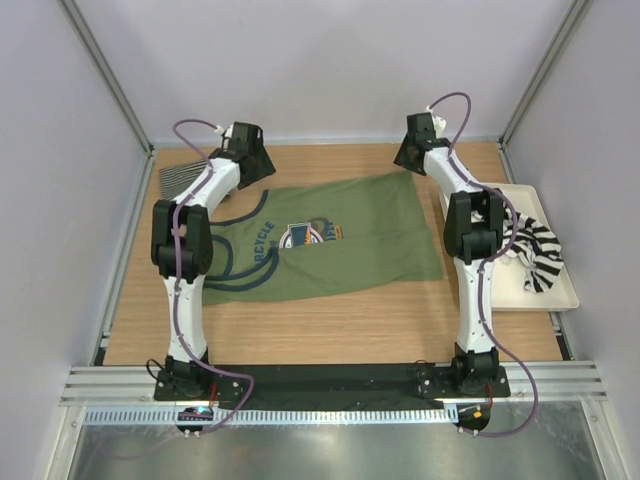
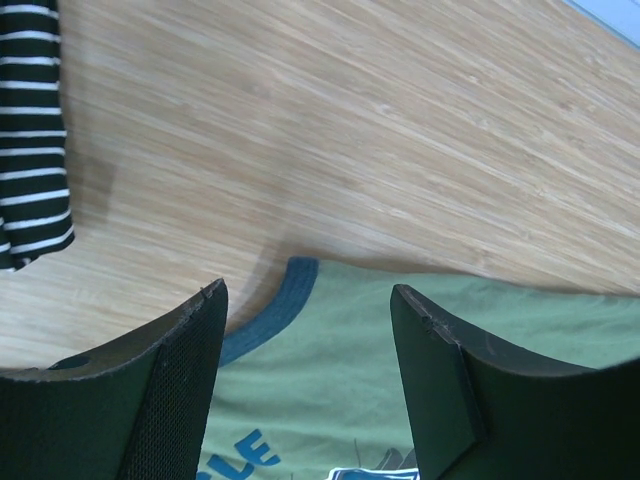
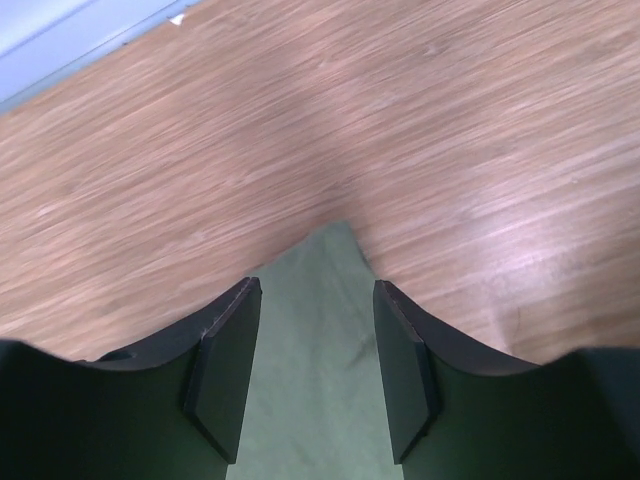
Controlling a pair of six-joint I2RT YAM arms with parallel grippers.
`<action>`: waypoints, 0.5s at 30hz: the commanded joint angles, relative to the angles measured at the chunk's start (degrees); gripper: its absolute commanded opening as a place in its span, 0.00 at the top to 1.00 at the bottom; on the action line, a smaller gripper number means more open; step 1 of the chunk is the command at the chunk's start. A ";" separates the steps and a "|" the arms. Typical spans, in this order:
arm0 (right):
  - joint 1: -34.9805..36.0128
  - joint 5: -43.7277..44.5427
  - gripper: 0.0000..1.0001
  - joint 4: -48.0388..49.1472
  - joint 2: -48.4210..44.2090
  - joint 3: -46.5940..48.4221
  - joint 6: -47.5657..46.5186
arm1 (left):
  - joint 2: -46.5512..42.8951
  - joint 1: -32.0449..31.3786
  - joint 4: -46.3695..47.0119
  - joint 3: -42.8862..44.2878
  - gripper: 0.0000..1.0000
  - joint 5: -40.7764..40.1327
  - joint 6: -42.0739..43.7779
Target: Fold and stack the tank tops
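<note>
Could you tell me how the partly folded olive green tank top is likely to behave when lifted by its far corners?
The olive green cloth tank top will probably hang limp, since it lies flat with soft wrinkles. It looks thin, so likely light. Pushed across the wooden table, it would probably bunch rather than slide.

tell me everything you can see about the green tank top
The olive green tank top: soft cloth, dark blue trim at neck and armholes, chest print with blue lettering. It lies with its near side folded over part of the print, slightly creased, on the wooden table, neck to the left, hem to the right. The left pincer is open over an underarm corner, the right pincer open over a hem corner; neither grips it.
</note>
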 commanded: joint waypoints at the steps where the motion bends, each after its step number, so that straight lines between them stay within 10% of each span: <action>1: -1.11 0.04 0.44 -2.14 2.47 6.10 -1.69 | 1.06 -0.25 0.50 3.88 0.33 0.37 0.58; 15: -1.64 -4.26 0.59 -1.70 9.43 11.47 -0.46 | 5.37 -1.13 0.85 6.43 0.34 2.13 0.23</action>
